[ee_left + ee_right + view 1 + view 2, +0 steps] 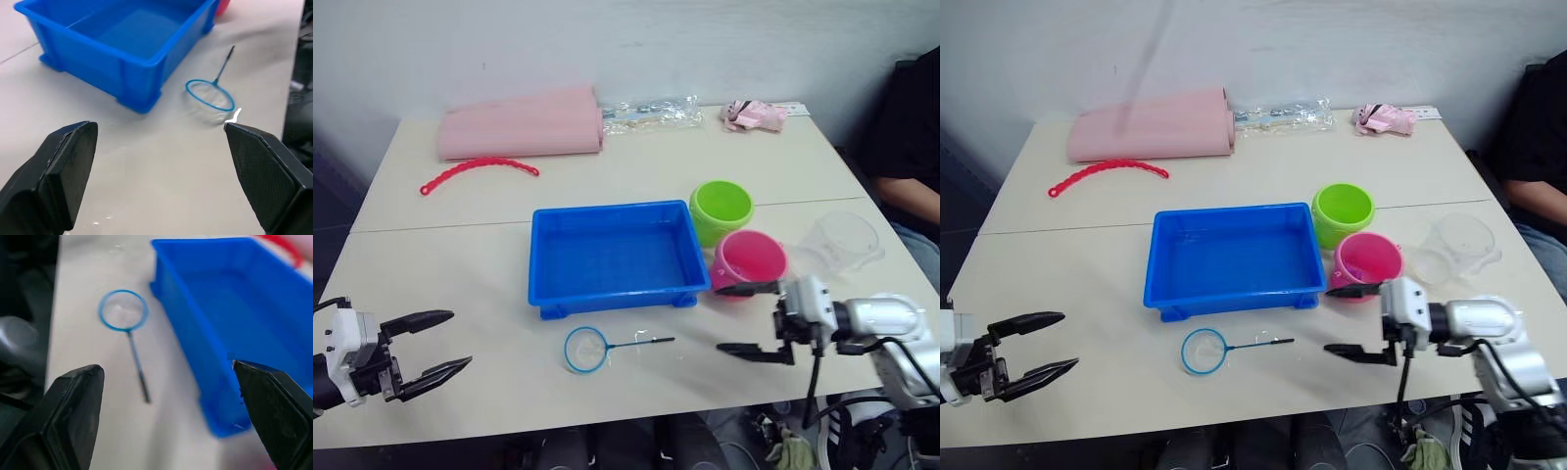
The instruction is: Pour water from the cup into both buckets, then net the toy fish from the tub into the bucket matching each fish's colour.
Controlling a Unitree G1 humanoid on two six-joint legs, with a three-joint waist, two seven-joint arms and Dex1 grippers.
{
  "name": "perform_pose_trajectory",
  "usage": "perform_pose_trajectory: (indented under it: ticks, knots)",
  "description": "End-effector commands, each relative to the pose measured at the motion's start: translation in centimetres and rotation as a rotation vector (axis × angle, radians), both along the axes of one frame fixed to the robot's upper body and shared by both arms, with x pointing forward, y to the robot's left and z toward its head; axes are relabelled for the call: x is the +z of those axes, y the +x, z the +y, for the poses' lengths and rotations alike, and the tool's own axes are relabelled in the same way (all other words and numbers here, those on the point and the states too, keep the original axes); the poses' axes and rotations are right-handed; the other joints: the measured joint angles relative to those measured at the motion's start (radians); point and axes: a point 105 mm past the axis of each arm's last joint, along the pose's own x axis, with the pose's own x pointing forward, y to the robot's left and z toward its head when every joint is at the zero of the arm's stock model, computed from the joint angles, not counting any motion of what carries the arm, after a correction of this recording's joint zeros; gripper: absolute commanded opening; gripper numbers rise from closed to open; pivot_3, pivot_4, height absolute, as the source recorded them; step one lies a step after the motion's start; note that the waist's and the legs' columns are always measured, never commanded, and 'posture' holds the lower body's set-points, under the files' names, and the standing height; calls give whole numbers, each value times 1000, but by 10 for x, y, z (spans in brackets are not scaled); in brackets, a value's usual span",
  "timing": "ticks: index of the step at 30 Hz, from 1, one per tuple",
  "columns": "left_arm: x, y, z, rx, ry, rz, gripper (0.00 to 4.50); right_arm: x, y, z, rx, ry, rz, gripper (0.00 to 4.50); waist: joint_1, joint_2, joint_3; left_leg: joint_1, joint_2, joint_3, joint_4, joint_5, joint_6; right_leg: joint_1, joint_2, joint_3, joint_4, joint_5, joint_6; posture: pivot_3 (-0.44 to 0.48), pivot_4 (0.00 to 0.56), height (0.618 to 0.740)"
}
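Altogether: two buckets (734, 235), one tub (612, 257), one net (587, 349); both claws (431, 352) (749, 318) gaping, empty.

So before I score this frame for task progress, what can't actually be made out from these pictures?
- Water in the cup: clear plastic, head views, level unreadable.
- Inside the pink bucket and green bucket: near walls hide the bottoms.
- Toy fish: none discernible in the tub; its front wall hides the near floor in the left wrist view.
- Net mesh: too fine to make out, though the net looks empty.
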Motion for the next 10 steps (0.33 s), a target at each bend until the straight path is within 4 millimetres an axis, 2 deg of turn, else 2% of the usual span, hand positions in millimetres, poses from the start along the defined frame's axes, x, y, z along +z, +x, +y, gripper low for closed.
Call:
perform_pose_trajectory:
  ticks: [1,6,10]
  knots:
    - [10,-1,9,83,45,-78,4500,32,-5,-24,-52,10,-73,4444,-1,0,0,0,0,0,0,0,0,0,0,0,0,0,0,0,150,740]
    - [-7,4,18,147,90,-56,4500,37,7,-54,-157,-33,-126,4444,-4,0,0,5,1,0,0,-2,1,5,1,0,-2,0,0,0,150,740]
    - [-9,10,19,158,105,-86,4500,38,18,-55,-178,-23,-154,4444,-5,0,0,14,1,1,-6,-5,4,13,1,1,-5,-1,-1,0,150,740]
